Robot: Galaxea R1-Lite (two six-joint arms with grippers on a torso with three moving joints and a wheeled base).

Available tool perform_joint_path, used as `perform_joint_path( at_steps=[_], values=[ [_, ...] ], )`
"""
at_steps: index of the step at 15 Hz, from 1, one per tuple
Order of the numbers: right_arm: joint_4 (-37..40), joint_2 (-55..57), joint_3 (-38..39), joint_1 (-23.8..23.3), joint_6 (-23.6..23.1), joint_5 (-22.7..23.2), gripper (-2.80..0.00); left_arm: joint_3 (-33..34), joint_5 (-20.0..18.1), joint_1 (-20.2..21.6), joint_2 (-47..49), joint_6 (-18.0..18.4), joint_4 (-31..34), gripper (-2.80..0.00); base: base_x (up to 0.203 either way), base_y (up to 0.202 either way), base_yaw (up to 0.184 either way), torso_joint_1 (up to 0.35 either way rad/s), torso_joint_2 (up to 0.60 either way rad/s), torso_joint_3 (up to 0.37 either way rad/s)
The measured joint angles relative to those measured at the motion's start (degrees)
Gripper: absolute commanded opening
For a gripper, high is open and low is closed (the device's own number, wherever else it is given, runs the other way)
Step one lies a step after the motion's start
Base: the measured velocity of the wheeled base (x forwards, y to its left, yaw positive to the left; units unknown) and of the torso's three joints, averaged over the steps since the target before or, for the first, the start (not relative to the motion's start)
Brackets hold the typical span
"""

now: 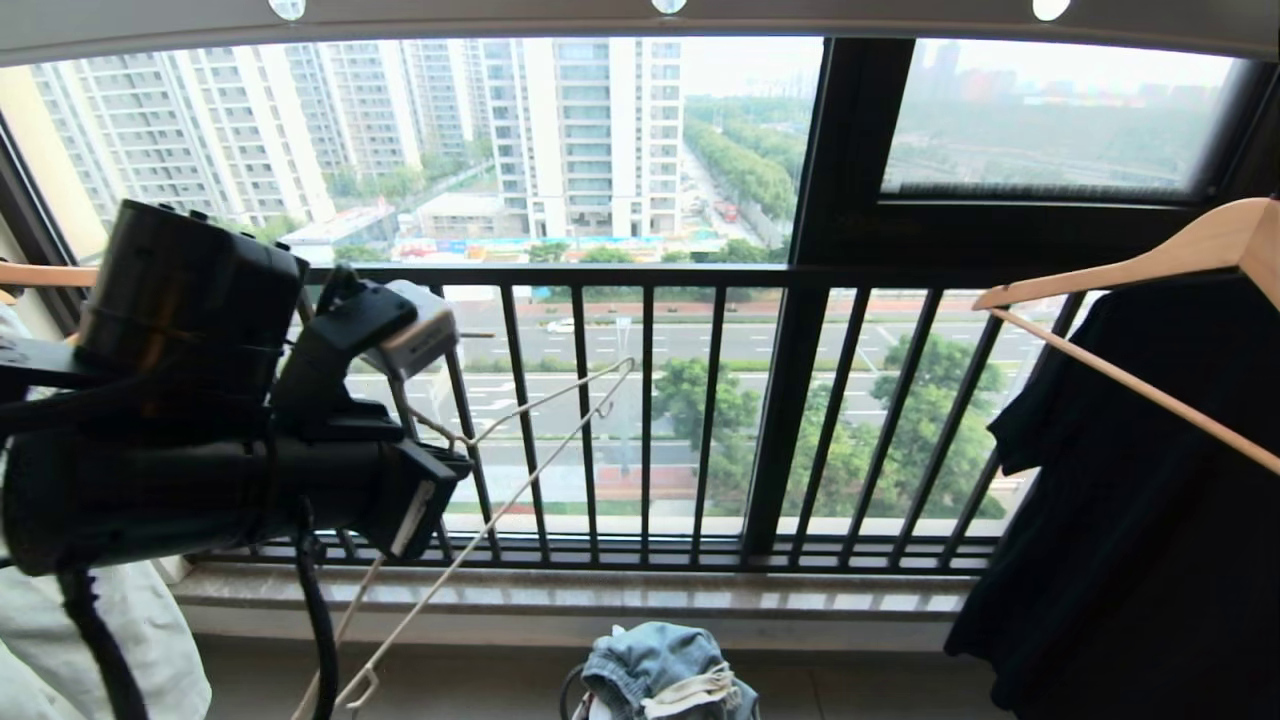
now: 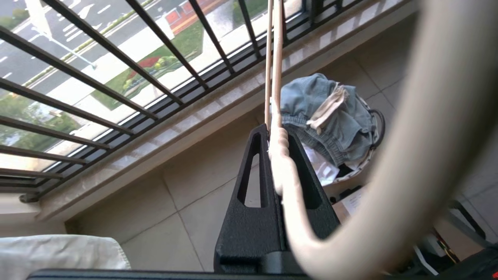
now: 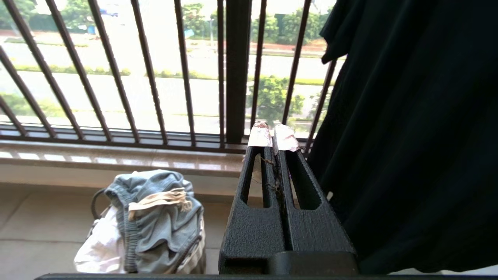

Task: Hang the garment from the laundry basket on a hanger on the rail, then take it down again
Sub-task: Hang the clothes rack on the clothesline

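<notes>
Left gripper (image 1: 440, 470) fills the near left of the head view, fingers clamped on the hanger (image 1: 520, 440), whose long wire slants down toward the floor. Garment (image 1: 665, 672) sits heaped in the laundry basket (image 1: 572, 690), below and right of it.

Left wrist view: fingers (image 2: 256, 171) closed on the twisted neck; shorts lie straight ahead, lower.

Right wrist view: right gripper (image 3: 272, 140) pressed shut, empty, garment below beside it; black shirt (image 3: 408, 136) alongside. Judged nearer: the free right arm.

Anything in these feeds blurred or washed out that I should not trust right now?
Left wrist view: the hanger curves close past the lens, a soft blurred band hiding part of the floor; the denim shorts stay sharp. Head view: bright window behind the left gripper leaves the arm a dark silhouette. Right wrist view: street glare is washed out, the black shirt shows little detail.
</notes>
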Motion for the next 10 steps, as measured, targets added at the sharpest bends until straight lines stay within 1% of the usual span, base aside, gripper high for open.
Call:
perform_joint_path(
  at_steps=[3,5,7,10],
  values=[
    [-0.07,0.01,0.26,0.05,1.33,0.11,-2.80,-0.76,4.26,0.11,-3.33,-0.19,0.85,-2.80,0.000,0.000,0.000,0.000,0.00,0.000],
    [-0.16,0.01,0.31,0.05,1.89,0.11,-2.80,0.17,7.38,1.03,-5.89,-1.04,0.99,-2.80,0.000,0.000,0.000,0.000,0.00,0.000],
    [-0.38,0.00,0.37,0.00,2.29,0.06,-2.80,1.03,8.06,1.72,-8.59,-1.80,1.13,-2.80,0.000,0.000,0.000,0.000,0.00,0.000],
    [-0.37,0.00,0.37,0.00,2.32,0.04,-2.80,1.95,8.38,4.36,-11.92,-6.35,1.46,-2.80,0.000,0.000,0.000,0.000,0.00,0.000]
  ],
)
